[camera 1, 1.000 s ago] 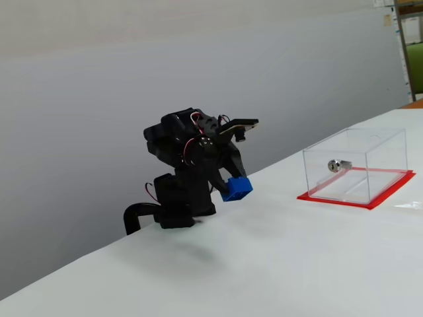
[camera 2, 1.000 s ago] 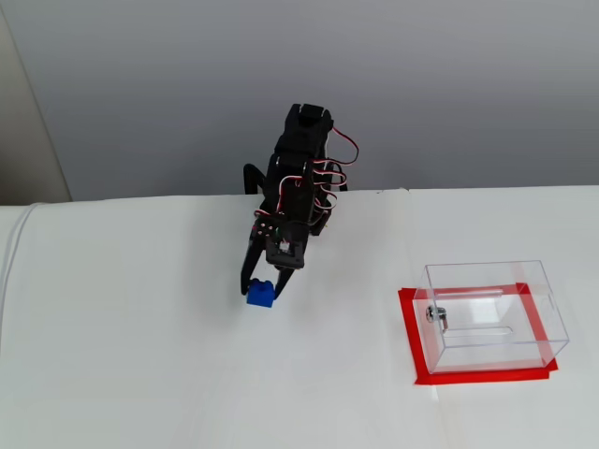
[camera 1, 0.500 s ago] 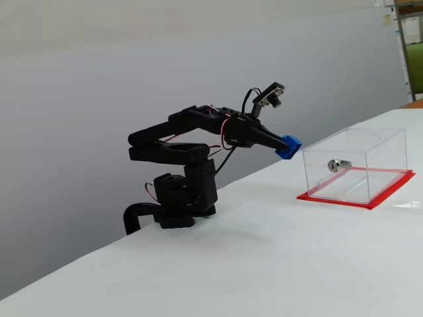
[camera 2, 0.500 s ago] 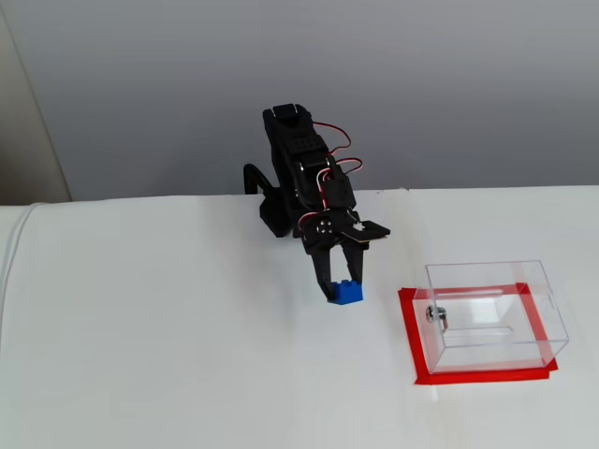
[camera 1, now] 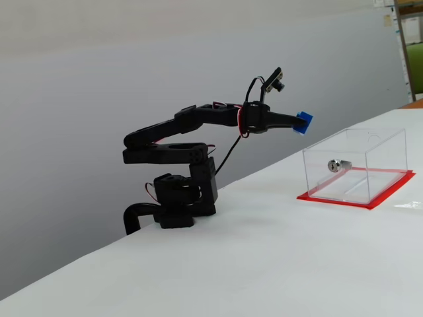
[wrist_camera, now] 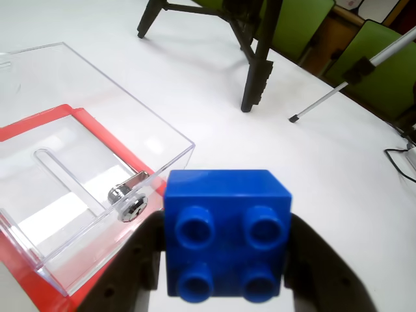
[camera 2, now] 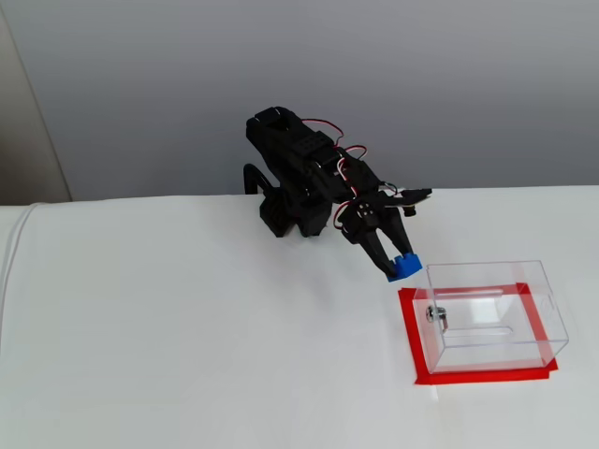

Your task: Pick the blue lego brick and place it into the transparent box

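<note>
Behind brick [wrist_camera: 225,232] — tool [wrist_camera: 224,273] fingertips hidden

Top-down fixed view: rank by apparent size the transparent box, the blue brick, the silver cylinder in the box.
1. transparent box, by far the largest.
2. blue brick, held in the hand beside the box.
3. silver cylinder, much smaller than the brick; the gap is wide.
</note>
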### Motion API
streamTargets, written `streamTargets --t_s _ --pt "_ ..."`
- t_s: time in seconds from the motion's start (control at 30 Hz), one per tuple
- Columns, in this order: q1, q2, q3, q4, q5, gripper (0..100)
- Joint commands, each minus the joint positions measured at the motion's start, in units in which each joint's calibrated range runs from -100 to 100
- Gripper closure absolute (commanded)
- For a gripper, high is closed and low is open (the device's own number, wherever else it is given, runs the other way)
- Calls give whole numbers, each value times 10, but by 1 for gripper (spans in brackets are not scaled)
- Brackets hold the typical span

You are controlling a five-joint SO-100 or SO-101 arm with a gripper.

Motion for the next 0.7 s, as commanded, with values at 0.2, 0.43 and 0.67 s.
streamTargets --t_s 0.2,0.43,0.67 --pt "-70 103 -77 -4 4 98" --pt "-96 173 -135 -4 5 98" --pt "-117 268 -197 -5 5 98"
